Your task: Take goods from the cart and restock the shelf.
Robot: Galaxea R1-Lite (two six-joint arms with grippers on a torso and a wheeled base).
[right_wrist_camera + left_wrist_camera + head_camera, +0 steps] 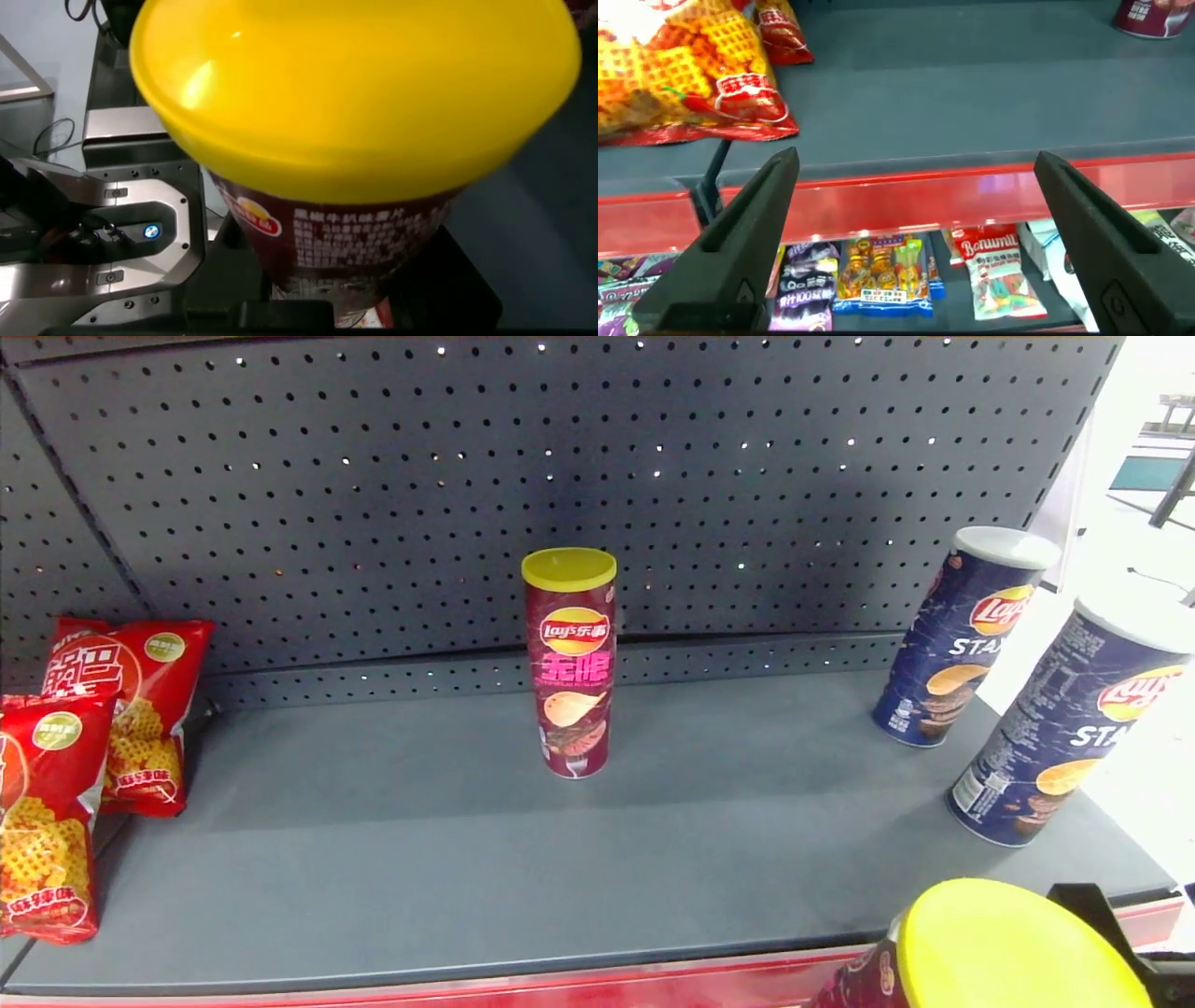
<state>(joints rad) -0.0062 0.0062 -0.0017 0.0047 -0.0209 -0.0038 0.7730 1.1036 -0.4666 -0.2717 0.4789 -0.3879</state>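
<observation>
Canister (569,663) between snack bags (140,719), blue cans (962,635)

Head view down onto shelf (448,859), left wrist nearer, level

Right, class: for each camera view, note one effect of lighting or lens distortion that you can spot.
Head view: the front blue can leans outward, a wide-lens effect, and the room at far right is washed out white. Right wrist view: a glare spot sits on the yellow lid. Left wrist view: light gleams off the red shelf edge.
</observation>
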